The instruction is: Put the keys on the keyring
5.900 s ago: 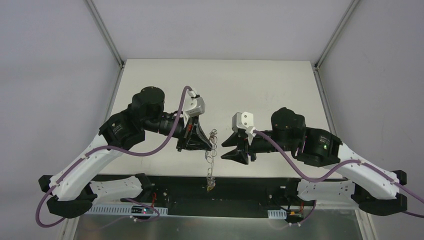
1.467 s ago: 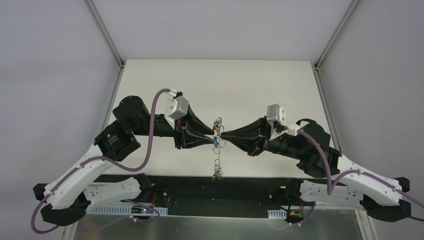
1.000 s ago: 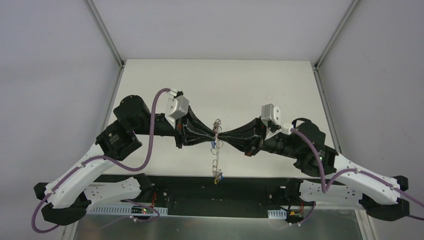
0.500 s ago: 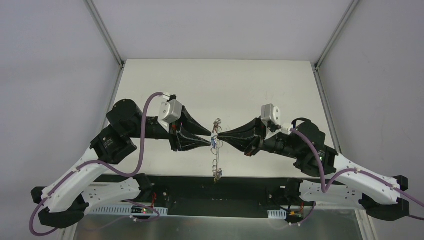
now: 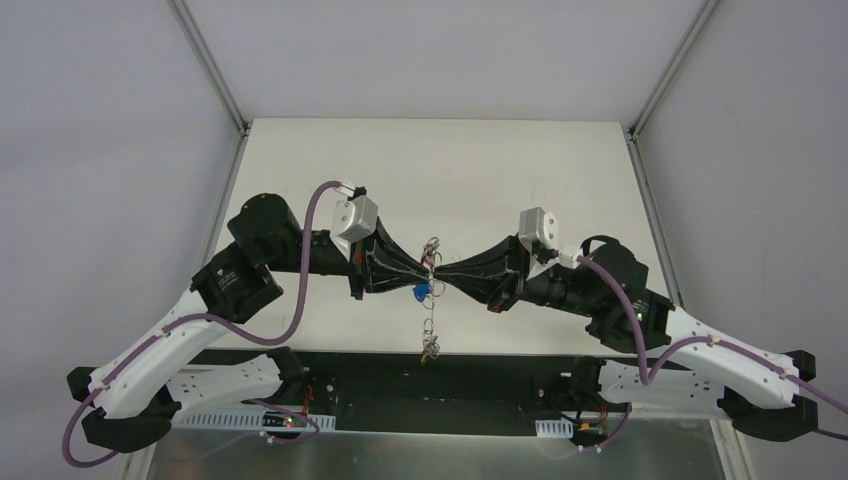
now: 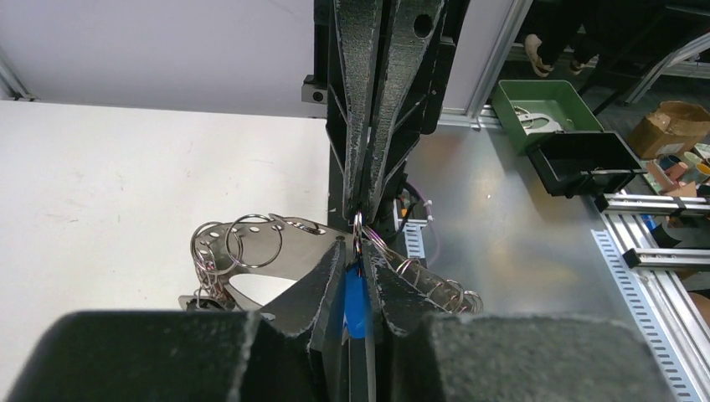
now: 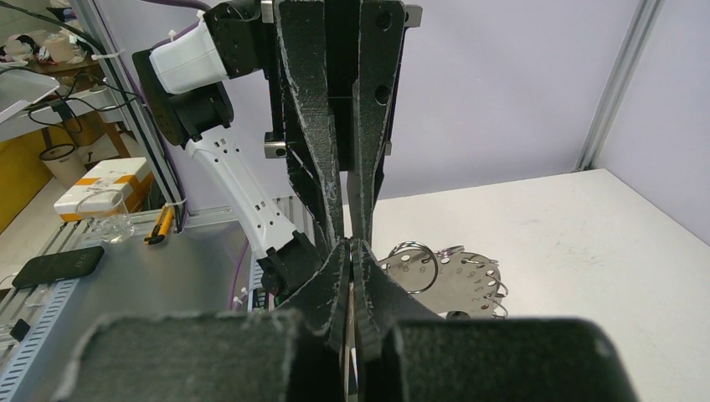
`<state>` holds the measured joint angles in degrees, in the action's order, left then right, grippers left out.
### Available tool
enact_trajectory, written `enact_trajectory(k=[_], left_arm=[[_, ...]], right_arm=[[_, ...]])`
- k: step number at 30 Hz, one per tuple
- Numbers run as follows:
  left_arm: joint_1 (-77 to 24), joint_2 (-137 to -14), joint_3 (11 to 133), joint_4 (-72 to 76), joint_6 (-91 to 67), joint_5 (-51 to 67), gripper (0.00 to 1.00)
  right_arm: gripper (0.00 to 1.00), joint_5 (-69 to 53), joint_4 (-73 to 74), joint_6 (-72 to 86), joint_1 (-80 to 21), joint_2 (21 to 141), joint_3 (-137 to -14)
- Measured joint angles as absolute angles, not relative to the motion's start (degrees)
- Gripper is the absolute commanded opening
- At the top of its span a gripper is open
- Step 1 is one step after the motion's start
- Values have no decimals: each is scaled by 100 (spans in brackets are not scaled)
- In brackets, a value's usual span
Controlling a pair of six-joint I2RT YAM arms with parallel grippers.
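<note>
Left pincer [image 6: 356, 249] is nipped shut on one blue key [image 6: 355, 305]. Right pincer [image 7: 351, 246] meets it tip to tip, closed on the one keyring [image 5: 429, 330], whose small rings dangle from both tips. Beneath them is a white table [image 5: 520, 170], with pale grey walls around.

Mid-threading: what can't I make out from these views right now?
Left wrist: the blue key blade, hidden between the left tool fingers.
Right wrist: the key, hidden behind the right tool fingers.
Top: whether the key is on the keyring; too small.
</note>
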<state>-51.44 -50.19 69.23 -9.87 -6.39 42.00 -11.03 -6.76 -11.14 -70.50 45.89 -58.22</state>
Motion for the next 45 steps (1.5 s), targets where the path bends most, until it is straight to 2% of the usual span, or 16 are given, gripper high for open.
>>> enact_trajectory(k=[4, 7, 9, 13, 25, 30, 37, 45], left_arm=[[-5144, -5017, 6923, -987, -639, 4213, 14], [-5144, -5011, 6921, -989, -635, 4211, 26], [-5144, -4998, 6919, -989, -622, 4206, 31], [-5144, -4945, 6912, -993, -617, 4195, 32], [-5144, -4910, 6882, -996, -593, 4195, 21], [-5144, -4901, 6877, -1002, -550, 4193, 13], [-5144, -4871, 6871, -1063, -523, 4193, 11], [-5144, -4845, 6862, -1107, -504, 4195, 1]], right_arm=[[0, -1103, -674, -1114, -7050, 4593, -5822], [0, -1103, -674, -1116, -7050, 4593, -5822], [0, -1114, -679, -1116, -7050, 4593, -5822], [0, -1116, -679, -1114, -7050, 4593, -5822], [0, -1120, -683, -1114, -7050, 4593, -5822], [0, -1118, -685, -1116, -7050, 4593, -5822], [0, -1125, -683, -1114, -7050, 4593, -5822], [0, -1135, -683, -1114, -7050, 4593, -5822]])
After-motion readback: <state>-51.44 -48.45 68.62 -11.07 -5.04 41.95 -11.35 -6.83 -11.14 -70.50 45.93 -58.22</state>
